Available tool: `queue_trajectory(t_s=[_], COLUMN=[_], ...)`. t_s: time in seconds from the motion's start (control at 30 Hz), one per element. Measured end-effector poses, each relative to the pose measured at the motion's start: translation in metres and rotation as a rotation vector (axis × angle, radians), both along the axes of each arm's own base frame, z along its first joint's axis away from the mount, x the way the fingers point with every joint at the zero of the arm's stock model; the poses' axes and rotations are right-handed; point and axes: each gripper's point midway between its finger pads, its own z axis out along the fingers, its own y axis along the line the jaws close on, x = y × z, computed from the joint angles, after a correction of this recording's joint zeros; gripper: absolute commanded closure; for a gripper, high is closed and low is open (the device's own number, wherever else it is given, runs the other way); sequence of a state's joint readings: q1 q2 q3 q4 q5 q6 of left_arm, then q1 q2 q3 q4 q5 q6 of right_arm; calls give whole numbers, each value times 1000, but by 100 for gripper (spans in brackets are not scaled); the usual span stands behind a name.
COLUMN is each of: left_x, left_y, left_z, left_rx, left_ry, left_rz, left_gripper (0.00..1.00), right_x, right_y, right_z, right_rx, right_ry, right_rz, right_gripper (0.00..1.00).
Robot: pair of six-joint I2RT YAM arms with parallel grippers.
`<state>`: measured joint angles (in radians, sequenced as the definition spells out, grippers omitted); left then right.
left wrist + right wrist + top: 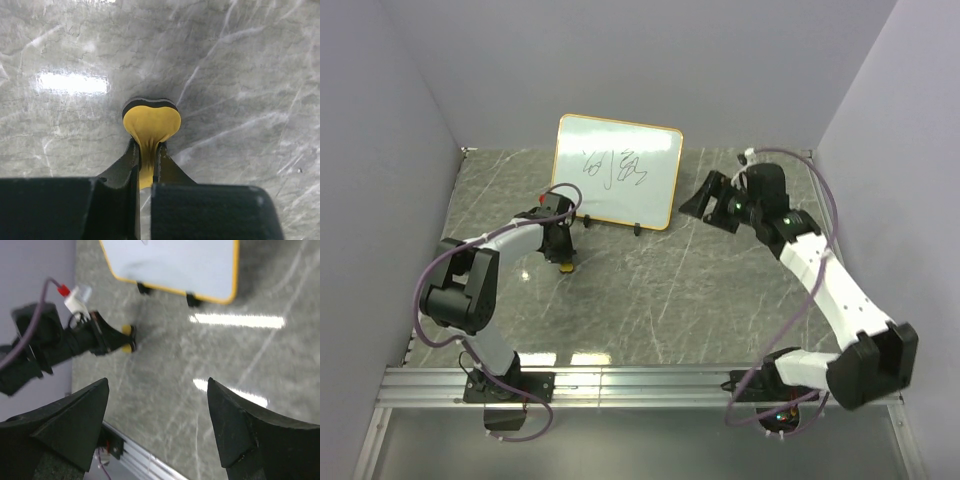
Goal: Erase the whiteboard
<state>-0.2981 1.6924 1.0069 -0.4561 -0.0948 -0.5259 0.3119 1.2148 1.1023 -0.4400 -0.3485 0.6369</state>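
The left gripper is clamped on a small yellow-and-black eraser, squeezing it against the grey marble table. Just beyond it, at the far side, the whiteboard stands upright on black clip feet and carries black scribbles. To its right, the right gripper hangs with its jaws wide apart, holding nothing.

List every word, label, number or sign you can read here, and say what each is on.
No readable text in any view.
whiteboard: black scribbles, loose handwritten strokes that do not read as words or numbers.
eraser: plain yellow face, no print visible.
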Motion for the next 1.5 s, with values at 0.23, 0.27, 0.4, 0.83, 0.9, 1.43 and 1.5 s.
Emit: queue_trajectory(t_s=[0.23, 0.27, 0.4, 0.83, 0.9, 1.43, 1.5], left_x=[-2, -3, -6, -20, -22, -11, -11], left_y=[-8, -10, -16, -25, -24, -29, -30], left_z=[26, 33, 63, 108, 107, 100, 100], left_rx=[-51, -62, -111, -214, -216, -231, -232], left_ry=[-46, -61, -125, -205, -193, -137, -137], left_rz=[-57, -65, -88, -88, -75, -12, -12], left_gripper=[100, 100, 100, 100, 100, 100, 100], right_x=[88, 101, 151, 253, 267, 273, 267], right_y=[-6, -10, -18, 11, 14, 58, 63], right_z=[9, 5, -8, -30, -37, -83, -93], right_rx=[90, 102, 136, 281, 308, 493, 496], right_ry=[-54, -48, -30, -42, -39, 24, 48], right_rz=[7, 4, 6, 98, 97, 174, 178], right_gripper=[15, 15, 15, 16, 16, 44, 49])
